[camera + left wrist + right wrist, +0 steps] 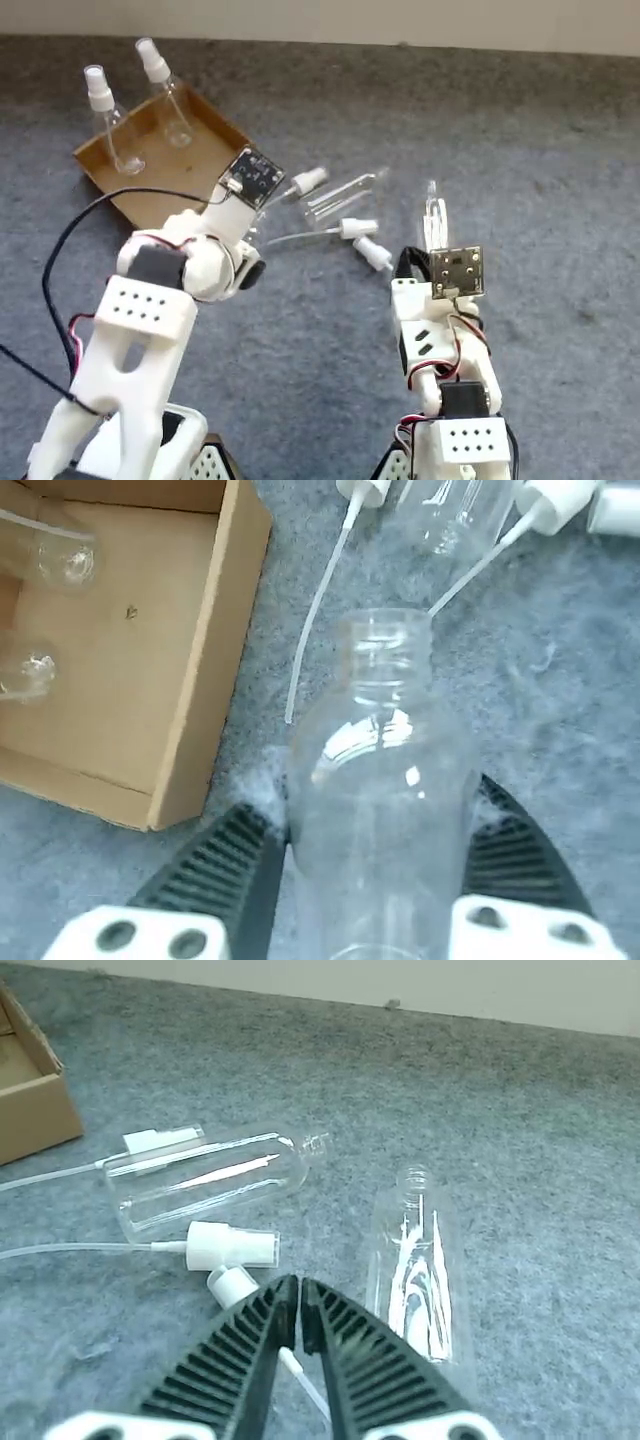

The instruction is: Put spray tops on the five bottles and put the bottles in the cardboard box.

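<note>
An uncapped clear bottle [380, 760] is clamped between the jaws of the left gripper [375, 815]. Its open neck is pointed past the jaw tips, and it is held just beside the cardboard box [195, 680]. Two capped bottles [110, 125] are seen standing in that box. The jaws of the right gripper [298, 1295] are pressed together on nothing. A spray top [232, 1280] is seen just past their tips, and a bare bottle [415, 1260] is laid beside them on the table [560, 1110].

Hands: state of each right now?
left hand: closed on a clear bottle with no spray top.
right hand: closed, holding nothing.
</note>
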Motion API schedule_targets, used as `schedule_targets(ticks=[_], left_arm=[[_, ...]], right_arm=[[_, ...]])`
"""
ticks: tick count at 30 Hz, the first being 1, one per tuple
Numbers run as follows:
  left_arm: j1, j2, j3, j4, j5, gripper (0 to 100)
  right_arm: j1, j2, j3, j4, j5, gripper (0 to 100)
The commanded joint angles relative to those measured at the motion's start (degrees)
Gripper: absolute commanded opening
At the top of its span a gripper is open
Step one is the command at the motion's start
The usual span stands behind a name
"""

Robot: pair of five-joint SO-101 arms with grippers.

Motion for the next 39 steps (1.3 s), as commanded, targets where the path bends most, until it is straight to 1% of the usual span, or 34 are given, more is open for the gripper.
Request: schedule_targets(ticks=[1,3,5,9,14,19,24,28,34,35,39], left_arm=[[2.4,-6.2,1.1,-0.9,5.4,13],[3.8,-8.2,2.2,-1.1,5.6,13],[5.0,-9.7,4.1,-2.9,5.7,13],[5.8,-13.5,10.2,-9.8,5.7,13],[5.6,-19.3,18.4,-19.2,5.8,13],[5.5,-23.7,20.7,-20.2,6.0,13],[5.5,-26.6,23.3,-22.0,14.9,13],[5.5,-28.7,26.4,-25.1,14.5,13],[5.4,-33.7,32.7,-32.9,14.5,13],[5.4,-34.7,33.2,-33.1,14.4,13],[5.3,-38.1,34.7,-32.7,14.6,13]], right_arm=[[-0.5,-0.2,-3.7,10.7,-0.2,1.1],[-0.7,-0.1,-9.0,16.0,0.0,1.1],[-1.6,-0.1,-13.3,19.5,2.6,1.9],[-3.7,0.0,-19.0,26.2,9.8,7.7],[-3.8,0.0,-23.7,30.9,13.5,9.2],[-3.8,1.1,-28.1,33.5,14.9,9.4],[-3.8,14.9,-34.9,34.9,14.8,9.4],[-3.8,28.3,-41.4,34.7,14.8,9.4],[-3.8,47.2,-52.4,35.6,14.9,9.4],[-3.9,50.3,-54.5,36.8,15.6,9.4],[-4.8,62.1,-62.9,42.4,22.8,9.4]])
